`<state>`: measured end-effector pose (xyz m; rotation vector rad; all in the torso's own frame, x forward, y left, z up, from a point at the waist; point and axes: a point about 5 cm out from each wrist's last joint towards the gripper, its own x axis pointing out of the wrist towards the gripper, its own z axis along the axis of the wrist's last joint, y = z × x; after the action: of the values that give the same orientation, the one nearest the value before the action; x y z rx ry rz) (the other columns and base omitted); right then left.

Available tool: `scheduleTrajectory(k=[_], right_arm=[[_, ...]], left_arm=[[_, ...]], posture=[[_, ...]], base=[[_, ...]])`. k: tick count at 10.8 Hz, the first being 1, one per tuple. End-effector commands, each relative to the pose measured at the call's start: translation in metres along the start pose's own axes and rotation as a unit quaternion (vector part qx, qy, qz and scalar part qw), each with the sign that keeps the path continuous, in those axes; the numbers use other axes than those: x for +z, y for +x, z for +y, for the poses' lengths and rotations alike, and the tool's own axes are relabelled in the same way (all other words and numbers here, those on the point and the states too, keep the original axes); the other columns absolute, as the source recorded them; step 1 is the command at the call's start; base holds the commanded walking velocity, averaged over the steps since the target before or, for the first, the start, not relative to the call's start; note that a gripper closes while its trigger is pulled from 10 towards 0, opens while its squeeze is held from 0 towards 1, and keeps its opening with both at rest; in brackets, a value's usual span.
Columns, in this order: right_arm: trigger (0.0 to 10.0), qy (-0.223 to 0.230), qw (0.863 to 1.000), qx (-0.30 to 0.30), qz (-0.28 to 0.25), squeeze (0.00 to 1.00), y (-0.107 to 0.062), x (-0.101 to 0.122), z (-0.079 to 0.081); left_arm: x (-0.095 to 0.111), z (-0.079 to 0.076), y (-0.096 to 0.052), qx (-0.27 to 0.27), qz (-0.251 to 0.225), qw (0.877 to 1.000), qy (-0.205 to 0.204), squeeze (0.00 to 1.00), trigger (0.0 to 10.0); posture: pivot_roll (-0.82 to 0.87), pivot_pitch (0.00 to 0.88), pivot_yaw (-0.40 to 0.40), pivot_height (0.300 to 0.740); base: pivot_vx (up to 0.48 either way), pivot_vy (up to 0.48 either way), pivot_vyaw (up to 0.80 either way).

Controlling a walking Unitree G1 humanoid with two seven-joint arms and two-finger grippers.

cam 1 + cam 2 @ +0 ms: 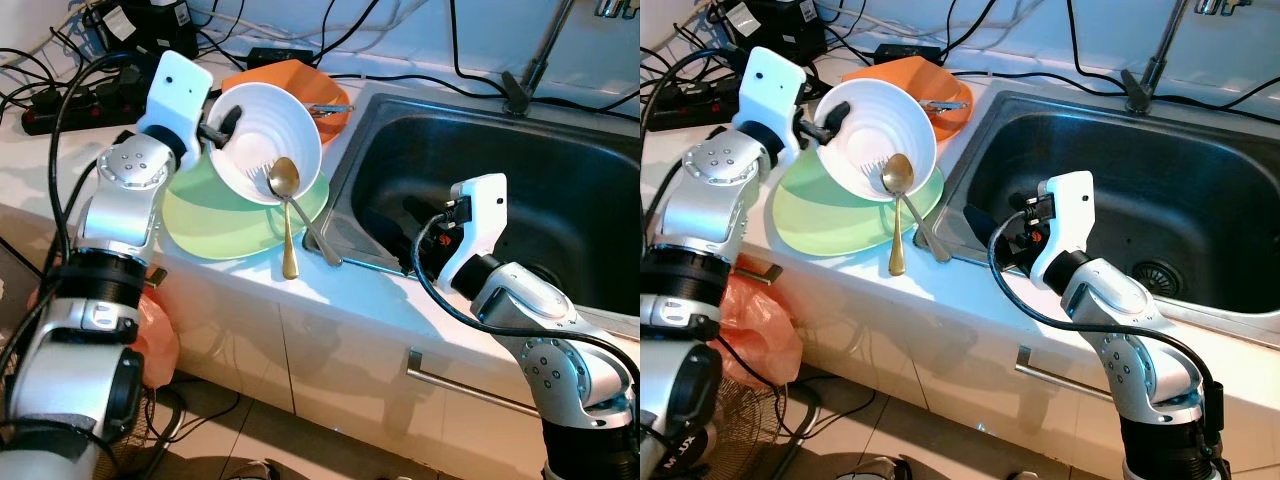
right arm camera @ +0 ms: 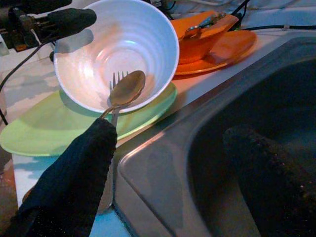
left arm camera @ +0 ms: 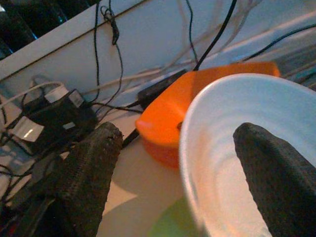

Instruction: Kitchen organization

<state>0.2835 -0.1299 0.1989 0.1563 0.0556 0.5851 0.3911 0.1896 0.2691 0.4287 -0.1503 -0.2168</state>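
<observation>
A white ribbed bowl (image 1: 265, 140) stands tilted on its edge on a light green plate (image 1: 215, 225) on the counter. A gold spoon (image 1: 288, 225) and a silver fork (image 1: 318, 240) lean out of the bowl over the plate's rim toward the sink edge. My left gripper (image 1: 222, 125) is at the bowl's upper rim, open, with one finger (image 3: 276, 177) inside the bowl and the other finger (image 3: 89, 173) outside. My right gripper (image 1: 1005, 235) is open, low over the near left corner of the steel sink (image 1: 520, 190), pointing at the bowl and cutlery.
Behind the white bowl sit an orange bowl (image 1: 295, 78) and an orange plate (image 1: 335, 115) holding cutlery. Power strips and black cables (image 1: 60, 100) crowd the back left of the counter. A faucet (image 1: 530, 70) rises behind the sink. An orange bag (image 1: 155, 335) hangs below the counter.
</observation>
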Motion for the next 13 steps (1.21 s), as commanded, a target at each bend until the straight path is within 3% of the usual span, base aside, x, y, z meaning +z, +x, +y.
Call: scheduleTrajectory(k=[1,2,6,8,10,11,12,13], right_arm=[[10.0,-0.003,1.000,0.003,-0.004,0.00,0.000,0.002,0.000],[10.0,-0.005,1.000,0.002,-0.004,0.00,0.001,0.002,-0.001],[10.0,-0.008,1.000,0.004,-0.004,0.00,0.004,0.002,-0.004],[10.0,-0.009,1.000,0.005,-0.005,0.00,0.004,0.003,-0.005],[10.0,-0.011,1.000,0.006,-0.005,0.00,0.005,0.003,-0.007],[10.0,-0.014,1.000,0.009,-0.006,0.00,0.006,0.005,-0.007],[10.0,-0.015,1.000,0.010,-0.007,0.00,0.006,0.005,-0.007],[10.0,-0.017,1.000,0.012,-0.007,0.00,0.006,0.007,-0.007]], left_arm=[[0.008,0.001,-0.003,-0.005,-0.021,1.000,-0.018,0.00,10.0],[0.017,-0.007,-0.010,-0.020,-0.056,0.998,-0.031,0.00,10.0],[0.039,-0.019,-0.044,0.035,-0.169,0.984,-0.036,0.00,10.0],[0.037,-0.027,-0.058,0.054,-0.181,0.981,-0.046,0.00,10.0],[0.021,-0.054,-0.067,0.013,-0.134,0.987,-0.093,0.00,10.0],[0.005,-0.082,-0.072,-0.055,-0.088,0.982,-0.156,0.00,10.0],[0.003,-0.090,-0.074,-0.077,-0.078,0.980,-0.164,0.00,10.0],[0.000,-0.100,-0.075,-0.095,-0.057,0.971,-0.214,0.00,10.0]], posture=[[0.04,0.074,0.017,0.740],[0.05,0.072,0.015,0.740],[0.06,0.061,0.007,0.740],[0.07,0.059,0.003,0.740],[0.08,0.057,-0.003,0.740],[0.08,0.054,-0.005,0.740],[0.08,0.054,-0.005,0.740],[0.07,0.056,-0.010,0.740]], base=[[0.000,0.000,0.00],[0.000,0.000,0.00],[0.000,0.000,0.00],[0.000,0.000,0.00],[0.000,0.000,0.00],[0.000,0.000,0.00],[0.000,0.000,0.00],[0.000,0.000,0.00]])
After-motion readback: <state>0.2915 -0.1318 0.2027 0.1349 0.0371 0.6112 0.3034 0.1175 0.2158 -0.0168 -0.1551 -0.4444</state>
